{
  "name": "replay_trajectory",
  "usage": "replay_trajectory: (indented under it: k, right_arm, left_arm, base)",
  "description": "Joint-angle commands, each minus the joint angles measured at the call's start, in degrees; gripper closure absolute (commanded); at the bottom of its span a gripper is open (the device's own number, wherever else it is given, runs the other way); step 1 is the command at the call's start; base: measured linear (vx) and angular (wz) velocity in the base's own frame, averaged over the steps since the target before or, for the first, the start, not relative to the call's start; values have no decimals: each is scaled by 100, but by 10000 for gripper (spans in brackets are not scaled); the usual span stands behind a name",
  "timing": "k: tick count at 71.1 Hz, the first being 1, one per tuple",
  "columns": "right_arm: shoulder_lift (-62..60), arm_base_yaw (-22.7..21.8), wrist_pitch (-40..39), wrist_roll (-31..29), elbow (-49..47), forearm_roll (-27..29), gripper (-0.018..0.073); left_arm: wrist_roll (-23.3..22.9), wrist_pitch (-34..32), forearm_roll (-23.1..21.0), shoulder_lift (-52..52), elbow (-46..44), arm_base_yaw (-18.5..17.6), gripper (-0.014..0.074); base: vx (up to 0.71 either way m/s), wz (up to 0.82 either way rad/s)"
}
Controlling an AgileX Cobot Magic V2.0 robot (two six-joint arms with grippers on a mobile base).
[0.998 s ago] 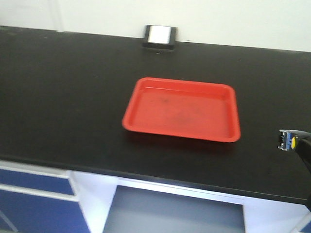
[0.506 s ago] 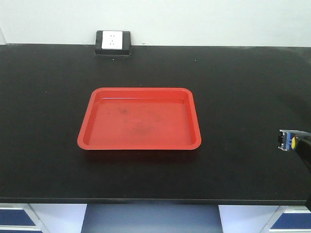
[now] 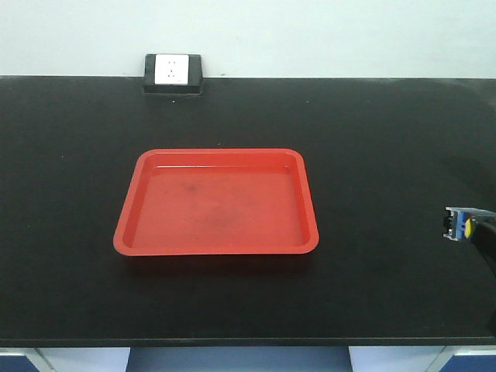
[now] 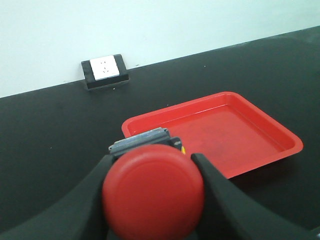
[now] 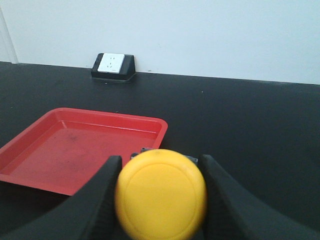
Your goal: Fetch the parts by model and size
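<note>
Tray (image 3: 124,232) on worktop (image 3: 387,116); left hand (image 4: 151,159) clamped on red-capped switch (image 4: 153,192), short of tray's left side; right hand (image 5: 161,159) clamped on yellow-capped switch (image 5: 161,192), off tray's right side; probably inward reaches next.

In front we look down from above the near edge of the counter (image 3: 387,139), facing the wall (image 3: 325,35). Our wrist views sit low, facing that wall: one behind the left tool (image 4: 151,162), tight on the red-capped switch (image 4: 152,192), the other behind the right tool (image 5: 160,162), tight on the yellow-capped switch (image 5: 161,192). All three share the red tray (image 3: 124,221) and the wall socket (image 3: 172,70).
</note>
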Motion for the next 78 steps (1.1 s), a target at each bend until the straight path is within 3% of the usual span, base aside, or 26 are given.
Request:
replay_trajectory:
  k: [1,78]
  right_arm:
    - [19,-16,-492,-33,-180,0,569]
    - [19,-16,-492,-33,-180,0,569]
  left_arm:
    - [-5,-455,-8,51,-157,-32,603]
    - [-5,-455,-8,51,-157,-32,603]
  base:
    - [6,-4]
    - [5,0]
